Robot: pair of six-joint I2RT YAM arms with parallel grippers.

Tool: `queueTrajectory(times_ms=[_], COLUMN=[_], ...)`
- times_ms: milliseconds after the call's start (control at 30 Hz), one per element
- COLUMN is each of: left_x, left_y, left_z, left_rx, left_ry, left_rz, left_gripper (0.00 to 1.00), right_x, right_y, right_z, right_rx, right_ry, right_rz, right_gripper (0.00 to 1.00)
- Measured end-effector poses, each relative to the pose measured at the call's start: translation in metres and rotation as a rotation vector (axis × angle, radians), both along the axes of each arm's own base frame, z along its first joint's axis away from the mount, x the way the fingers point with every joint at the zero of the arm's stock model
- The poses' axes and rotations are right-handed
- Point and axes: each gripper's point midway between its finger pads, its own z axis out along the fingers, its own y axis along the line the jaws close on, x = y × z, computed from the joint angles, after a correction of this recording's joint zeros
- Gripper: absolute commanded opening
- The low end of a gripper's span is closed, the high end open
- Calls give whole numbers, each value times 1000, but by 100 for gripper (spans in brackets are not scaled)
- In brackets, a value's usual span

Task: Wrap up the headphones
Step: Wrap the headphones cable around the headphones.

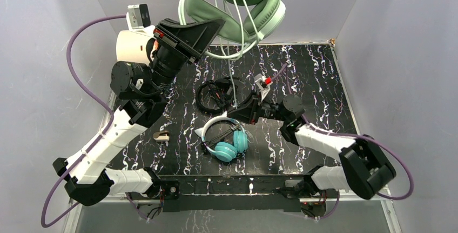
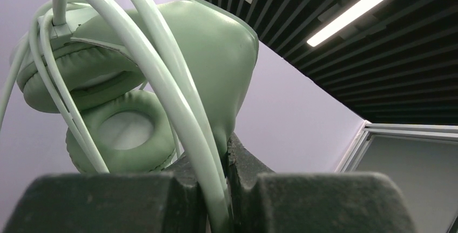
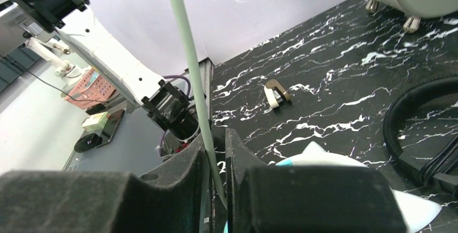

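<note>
left pincer [image 2: 227, 160]: closed tight on the band of the sage-green headset [image 1: 246, 25], which i hold up above the far edge of the desk [image 1: 318, 81]. a strand of cable seems caught in the same bite.
right pincer [image 3: 216, 135]: narrow, nipping the light cable [image 3: 186, 54] low down, just above the teal headset [image 1: 229, 144].
wraps: several loops hang over the band and cups, slack rather than snug.
risk, loops: i judge the slack turns could slide off the cups if i let the cable go loose or tilt the band.
risk, tension: if i pull hard with the right arm, the band may twist or slip in the left grip, since that hold is only at its edge.
risk, pinched strand: the trapped cable could stop the next turn, or drag when the left jaws release.
risk, below: the right arm works close over the teal headset and near the black headset [image 1: 213, 95]. a low sweep might snag their cords.
plug end: i cannot tell where it is.
</note>
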Motion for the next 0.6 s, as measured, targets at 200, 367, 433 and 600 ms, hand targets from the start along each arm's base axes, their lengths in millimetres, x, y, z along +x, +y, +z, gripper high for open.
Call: queueTrajectory(times_ms=[200,367,433,600], left_x=[-4,-7,-8,8], left_y=[4,10,12,10], left_z=[8,18,21,10], left_rx=[-14,-7,1,106], left_ry=[-20,-53,-77,-145], left_rz=[0,34,60,217], left_gripper=[0,0,0,0], right_x=[6,-6,-10,-33], right_y=[22,15,8,-24], right_z=[-37,-70,-77,-61], right_rx=[-26,-65,-87,-119], right_ry=[29,75,100,55], right_rz=[19,1,-19,-99], right_gripper=[23,13,4,0])
